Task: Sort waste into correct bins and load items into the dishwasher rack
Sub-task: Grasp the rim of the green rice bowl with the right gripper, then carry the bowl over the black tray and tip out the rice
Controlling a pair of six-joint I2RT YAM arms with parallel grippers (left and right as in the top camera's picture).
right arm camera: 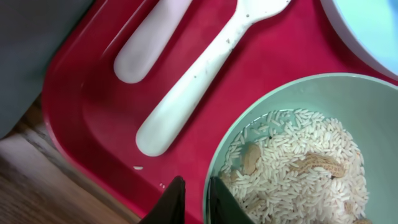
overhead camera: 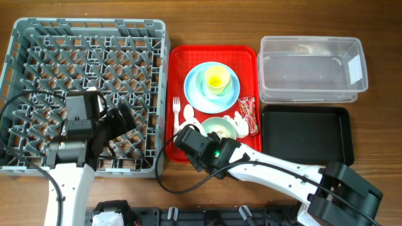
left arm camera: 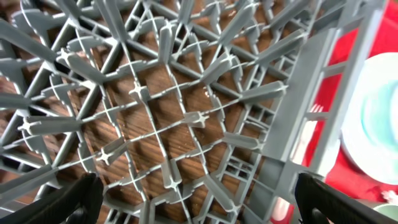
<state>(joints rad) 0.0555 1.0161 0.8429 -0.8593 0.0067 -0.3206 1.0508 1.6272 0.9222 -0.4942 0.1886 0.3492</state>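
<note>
The mint-green bowl [overhead camera: 221,128] sits on the red tray's near edge with rice and scraps [right arm camera: 298,162] inside. My right gripper [right arm camera: 196,185] straddles the bowl's [right arm camera: 348,99] left rim, one finger inside and one outside, closed down to a narrow gap on it. A white fork [overhead camera: 177,107] and spoon [overhead camera: 188,115] lie just left of the bowl. The yellow cup [overhead camera: 217,78] stands on the light blue plate [overhead camera: 198,91]. Red-and-white wrappers [overhead camera: 247,114] lie right of the bowl. My left gripper [left arm camera: 199,200] hangs wide open over the grey dishwasher rack [overhead camera: 88,25], holding nothing.
The clear tub [overhead camera: 312,41] stands at the back right, with the black tray [overhead camera: 308,135] in front of it. The red tray [overhead camera: 213,53] lies between the rack and the bins. A few loose rice grains [right arm camera: 135,167] lie on the red tray [right arm camera: 93,106] near its corner.
</note>
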